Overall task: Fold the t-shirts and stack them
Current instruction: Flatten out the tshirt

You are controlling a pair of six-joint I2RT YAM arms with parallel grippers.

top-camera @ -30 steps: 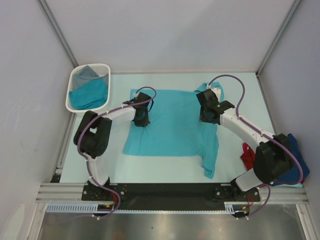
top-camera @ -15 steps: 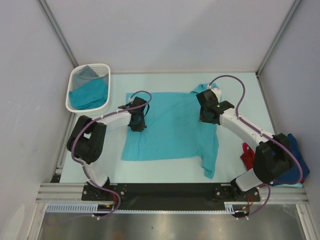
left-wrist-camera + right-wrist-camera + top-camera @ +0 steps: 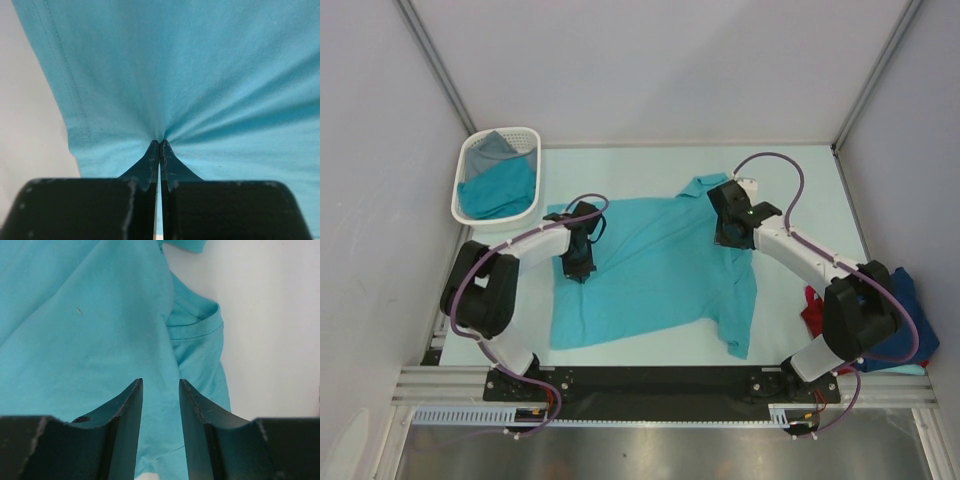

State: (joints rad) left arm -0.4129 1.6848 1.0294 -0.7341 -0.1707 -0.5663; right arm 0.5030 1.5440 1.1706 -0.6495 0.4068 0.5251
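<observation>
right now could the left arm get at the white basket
Probably, but not freely. Nothing stands between the left gripper and the basket, yet the gripper is shut on the teal t-shirt, so it must let go or drag the cloth along.

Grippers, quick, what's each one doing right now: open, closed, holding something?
Left gripper: closed, pinching the teal t-shirt.
Right gripper: open over the same shirt, gripping nothing.
</observation>
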